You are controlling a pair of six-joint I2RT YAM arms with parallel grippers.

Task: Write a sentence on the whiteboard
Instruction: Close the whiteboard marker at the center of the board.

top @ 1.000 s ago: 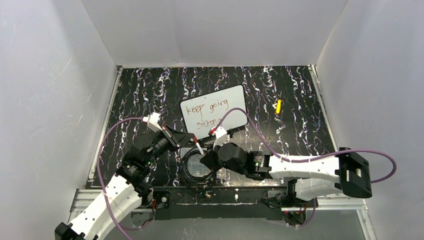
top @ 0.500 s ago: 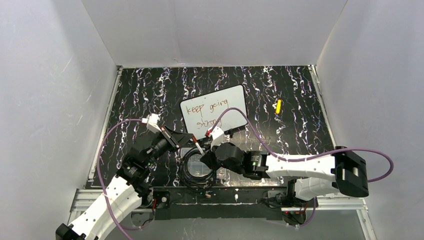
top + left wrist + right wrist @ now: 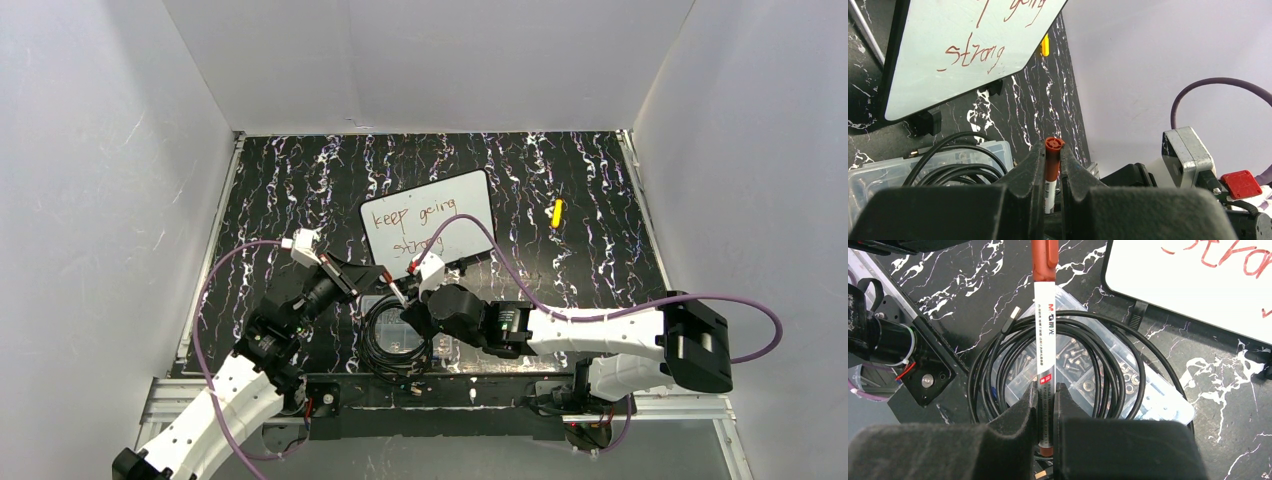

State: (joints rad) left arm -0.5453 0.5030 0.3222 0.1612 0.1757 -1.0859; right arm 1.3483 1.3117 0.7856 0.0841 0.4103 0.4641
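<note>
**A:** Where do we find the whiteboard [image 3: 474,196] in the top view?

**B:** We see it near the middle of the black marbled tabletop [image 3: 300,180], propped on its two black feet. The sentence [image 3: 420,225] on it reads "keep going" above "strong", in reddish-brown strokes.

**A:** And what do we note at the arms?

**B:** The two arms meet just in front of the board, above a clear box [image 3: 1158,395] of screws with a coiled black cable [image 3: 980,390] lying on it. The left gripper [image 3: 1052,150] is pinched on the red cap end of the marker [image 3: 1044,330]. The right gripper [image 3: 1046,392] is clamped on the white barrel of the same marker, so we see it held at both ends.

**A:** Anything else to label?

**B:** A small yellow object [image 3: 557,212] lies right of the board, well apart from it.
</note>
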